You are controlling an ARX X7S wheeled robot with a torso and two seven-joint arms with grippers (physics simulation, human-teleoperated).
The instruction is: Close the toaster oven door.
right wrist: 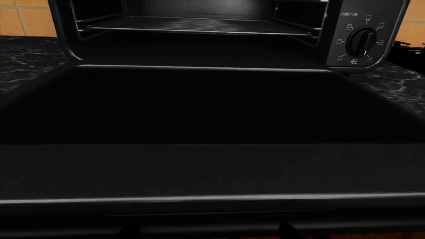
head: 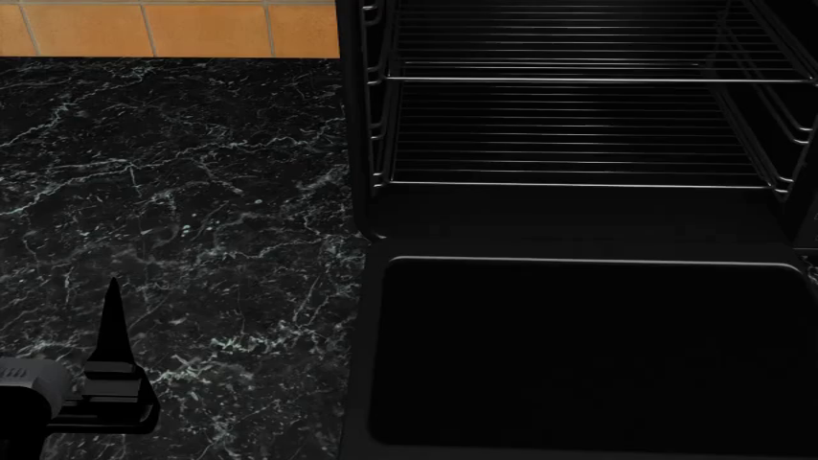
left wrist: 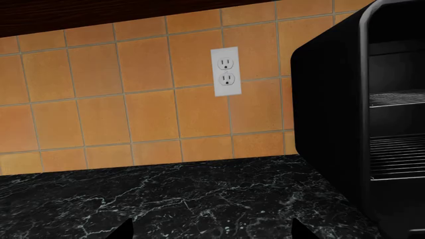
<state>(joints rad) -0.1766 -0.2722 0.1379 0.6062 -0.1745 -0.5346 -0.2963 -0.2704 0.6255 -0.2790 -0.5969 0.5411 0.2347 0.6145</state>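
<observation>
Black marbled countertop [head: 179, 192] backed by orange wall tile [left wrist: 99, 109] with a white outlet [left wrist: 224, 71] forms the work area. We note the toaster oven [left wrist: 332, 114] standing on this counter against the tile, its cavity exposed and its wire racks [head: 576, 125] in plain sight. Its door [head: 588, 355] is fully dropped, lying flat and level out from the foot of the cavity toward us; the function knob [right wrist: 362, 42] shows on the side panel.

Our left gripper [head: 109, 374] hangs over bare counter, well apart from the door's left edge. Two finger tips show widely spaced in its wrist view, so we judge it spread open and holding nothing. Our right gripper is absent from the head view. Its wrist camera looks along the door from low at the front edge, with only dark shapes at the frame edge, so we cannot tell how its jaws stand.

In our judgement, closing has not begun. Risks noted: a lift applied from above the panel would press it down rather than swing it up. A contact near one corner could slip off the smooth rounded frame. Pushing forward instead of upward could shove the appliance toward the tile.
</observation>
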